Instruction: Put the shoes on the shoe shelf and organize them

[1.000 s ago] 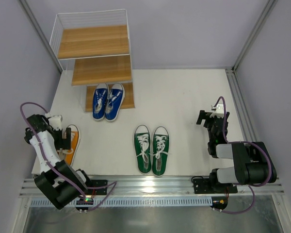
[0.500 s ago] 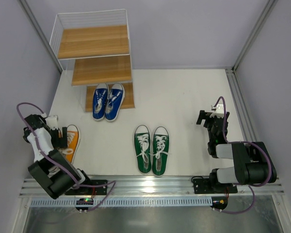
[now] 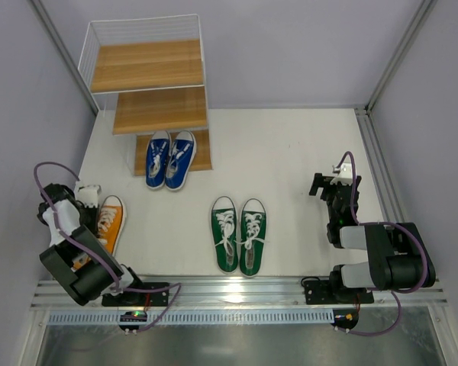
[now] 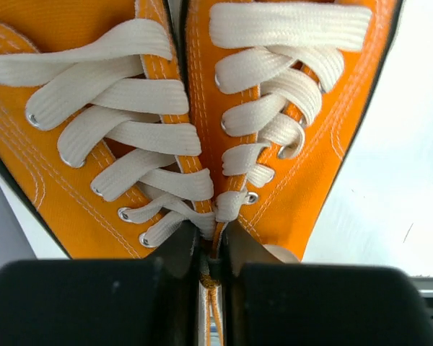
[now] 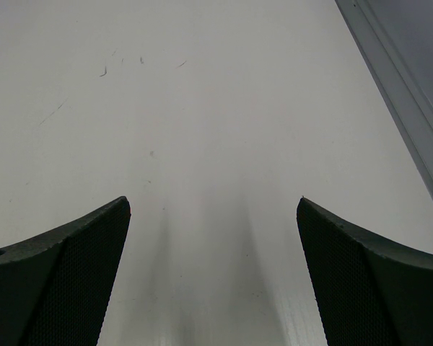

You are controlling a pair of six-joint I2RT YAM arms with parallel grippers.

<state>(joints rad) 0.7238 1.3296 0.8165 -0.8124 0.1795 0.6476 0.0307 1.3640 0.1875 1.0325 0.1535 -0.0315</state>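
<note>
Bolted at the left end of the aluminium rail (image 3: 237, 288): left arm (image 3: 67, 229), white shells over black joints, looped with a purple cable (image 3: 49, 166). At the rail's right end: right arm (image 3: 382, 255), black and dark grey with light grey link shells, rounded motor housings, a matching purple lead, one small white fitting (image 3: 340, 168) at the far end from the rail. Left end effector (image 4: 211, 254): matte black blocks narrowing to slim tips. Right end effector (image 5: 213, 205): two black tapering fingers (image 5: 65, 277) faced with fine mesh-textured pads.
</note>
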